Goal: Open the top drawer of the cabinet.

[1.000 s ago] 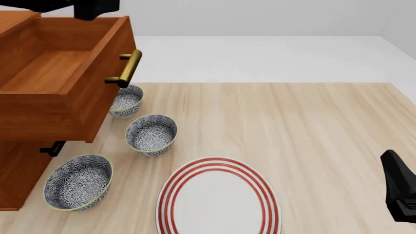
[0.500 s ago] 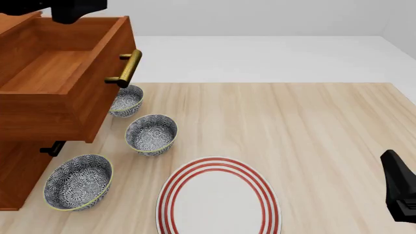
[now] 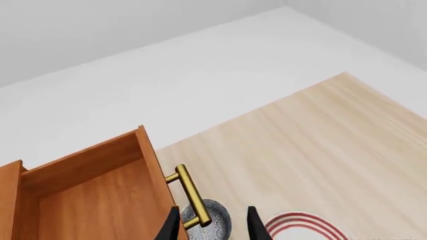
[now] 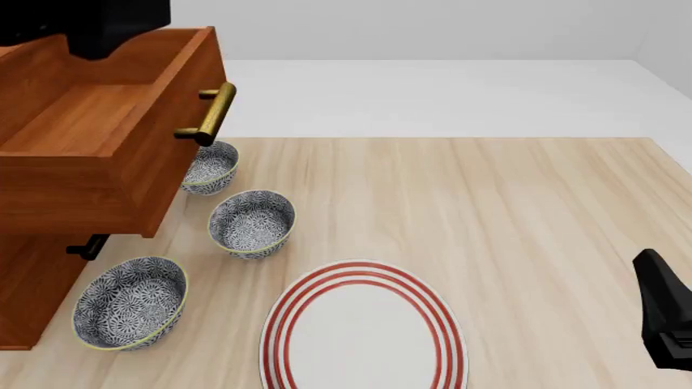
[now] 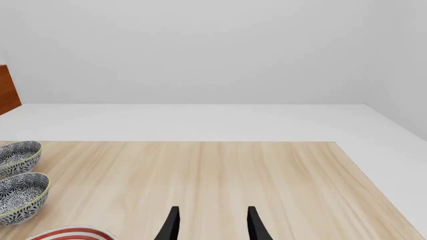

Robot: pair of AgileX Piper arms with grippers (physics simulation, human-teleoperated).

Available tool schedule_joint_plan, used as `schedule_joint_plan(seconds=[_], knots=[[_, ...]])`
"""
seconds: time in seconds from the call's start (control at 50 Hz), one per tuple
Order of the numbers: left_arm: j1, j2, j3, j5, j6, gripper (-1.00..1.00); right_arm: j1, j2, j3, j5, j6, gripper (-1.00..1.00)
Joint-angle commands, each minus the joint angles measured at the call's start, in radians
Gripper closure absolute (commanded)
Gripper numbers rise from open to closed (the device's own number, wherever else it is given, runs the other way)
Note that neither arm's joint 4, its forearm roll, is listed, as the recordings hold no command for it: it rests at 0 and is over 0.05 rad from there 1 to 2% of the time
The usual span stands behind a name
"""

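Observation:
The cabinet (image 4: 27,284) stands at the table's left edge. Its top drawer (image 4: 76,121) is pulled far out, showing its bare wooden inside (image 3: 93,200). The brass bar handle (image 4: 212,113) sticks out on the drawer's front, free of any gripper. My left arm (image 4: 103,24) hangs as a dark block high over the drawer's back part. My left gripper (image 3: 212,227) is open and holds nothing, with the handle (image 3: 192,196) far beneath it. At the table's near right, my right gripper (image 5: 212,224) is open and empty, and its arm (image 4: 665,324) shows there.
Three patterned bowls (image 4: 251,223) (image 4: 210,167) (image 4: 130,301) sit in a row just right of the cabinet, partly under the drawer. A red-ringed white plate (image 4: 362,332) lies at the front centre. A lower drawer's handle (image 4: 87,246) shows in shadow.
My left arm has drifted left, back over the open drawer. The drawer, bowls, plate and right arm have not moved.

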Motion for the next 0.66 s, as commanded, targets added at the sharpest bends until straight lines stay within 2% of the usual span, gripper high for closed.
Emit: schedule_joint_plan(seconds=[0.02,0.3,0.66], knots=[[-0.025,-0.026,0.023,-0.012,-0.007,-1.0,0.0,0.0,0.0,0.0,0.0,-1.0],[-0.057,-0.038,0.006,0.001,-0.005,-1.0,0.0,0.0,0.0,0.0,0.0,-1.0],[-0.061,0.004,0.019,-0.06,-0.004,-1.0,0.0,0.0,0.0,0.0,0.0,-1.0]])
